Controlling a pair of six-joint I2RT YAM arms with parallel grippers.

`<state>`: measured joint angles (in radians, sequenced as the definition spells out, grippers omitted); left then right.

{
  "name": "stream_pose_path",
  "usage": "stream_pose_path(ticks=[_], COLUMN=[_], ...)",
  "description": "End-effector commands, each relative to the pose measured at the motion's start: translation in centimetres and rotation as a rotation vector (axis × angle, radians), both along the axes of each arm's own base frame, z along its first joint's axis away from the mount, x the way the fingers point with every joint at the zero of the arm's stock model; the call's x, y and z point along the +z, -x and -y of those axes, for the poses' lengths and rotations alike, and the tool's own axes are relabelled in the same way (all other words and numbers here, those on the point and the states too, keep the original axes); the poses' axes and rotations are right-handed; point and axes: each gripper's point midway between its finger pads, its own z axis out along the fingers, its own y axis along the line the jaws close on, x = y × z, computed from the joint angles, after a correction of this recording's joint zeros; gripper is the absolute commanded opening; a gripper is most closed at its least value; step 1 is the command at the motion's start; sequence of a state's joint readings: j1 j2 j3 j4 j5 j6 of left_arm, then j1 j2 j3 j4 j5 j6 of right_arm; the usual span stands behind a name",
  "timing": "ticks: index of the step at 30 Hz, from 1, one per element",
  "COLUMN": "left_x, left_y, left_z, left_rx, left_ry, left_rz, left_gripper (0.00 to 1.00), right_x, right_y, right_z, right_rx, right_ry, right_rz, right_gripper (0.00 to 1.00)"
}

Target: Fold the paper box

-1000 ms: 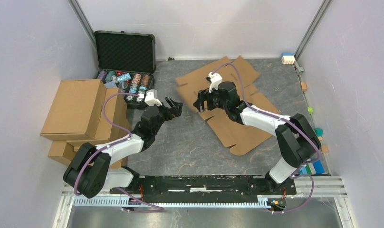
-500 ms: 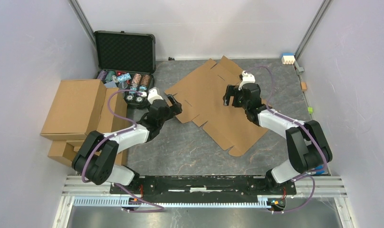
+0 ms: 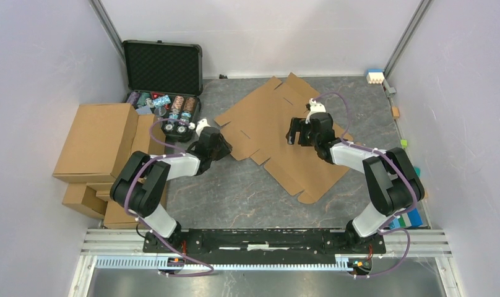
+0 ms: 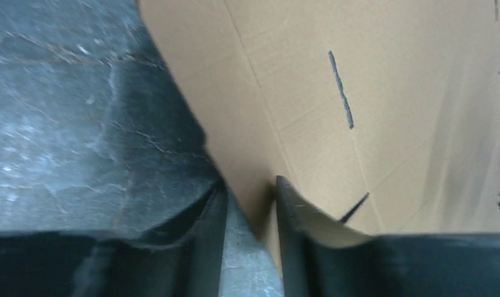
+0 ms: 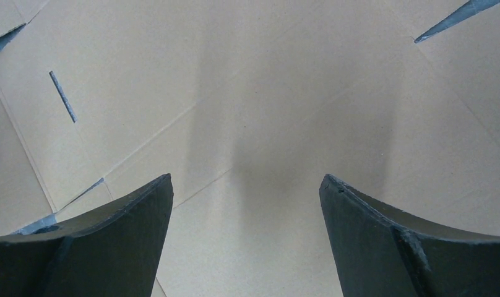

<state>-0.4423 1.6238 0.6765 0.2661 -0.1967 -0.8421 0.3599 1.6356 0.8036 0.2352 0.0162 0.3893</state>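
Note:
The paper box (image 3: 278,124) is a flat die-cut brown cardboard sheet, lying unfolded at the middle back of the table. My left gripper (image 3: 224,147) sits low at the sheet's left edge. In the left wrist view its fingers (image 4: 250,182) stand narrowed, with a corner of the cardboard (image 4: 359,74) between them. A strip of table still shows beside that corner, so nothing is pinched. My right gripper (image 3: 295,133) hovers over the sheet's middle. Its jaws (image 5: 246,179) are wide open above bare cardboard (image 5: 247,93).
An open black foam-lined case (image 3: 163,65) holding chips stands at the back left. A pile of brown cartons (image 3: 102,142) fills the left side next to my left arm. Small coloured blocks (image 3: 408,216) lie along the right wall.
The sheet, still shifting under the right gripper a second ago, now lies flat and released. The left gripper has come down at the sheet's edge and its jaws have narrowed.

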Motion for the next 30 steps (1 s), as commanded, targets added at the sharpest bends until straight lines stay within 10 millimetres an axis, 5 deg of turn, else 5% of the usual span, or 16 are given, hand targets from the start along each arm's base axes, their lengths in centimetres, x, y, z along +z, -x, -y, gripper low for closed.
stream_pose_path(ticks=[1, 4, 14, 20, 25, 30], left_x=[3.0, 3.9, 8.3, 10.3, 11.6, 12.7], left_y=[-1.5, -1.4, -0.7, -0.2, 0.3, 0.8], left_z=[2.7, 2.5, 2.1, 1.6, 2.1, 1.5], left_rx=[-0.097, -0.098, -0.094, -0.076, -0.090, -0.067], left_ry=[0.082, 0.078, 0.143, 0.174, 0.232, 0.253], left_rz=[0.082, 0.110, 0.322, 0.431, 0.475, 0.515], left_gripper=[0.28, 0.02, 0.02, 0.02, 0.02, 0.02], right_x=[1.5, 1.6, 3.8, 6.6, 6.9, 4.6], right_y=[-1.0, -1.0, -0.1, 1.7, 5.3, 11.1], right_z=[-0.9, -0.8, -0.8, 2.3, 4.7, 7.1], right_rx=[0.009, 0.009, 0.018, -0.106, -0.193, -0.344], right_ry=[-0.037, -0.036, -0.088, -0.097, -0.110, -0.179], right_rz=[0.050, 0.053, 0.142, 0.267, 0.145, 0.001], right_gripper=[0.92, 0.93, 0.93, 0.95, 0.98, 0.98])
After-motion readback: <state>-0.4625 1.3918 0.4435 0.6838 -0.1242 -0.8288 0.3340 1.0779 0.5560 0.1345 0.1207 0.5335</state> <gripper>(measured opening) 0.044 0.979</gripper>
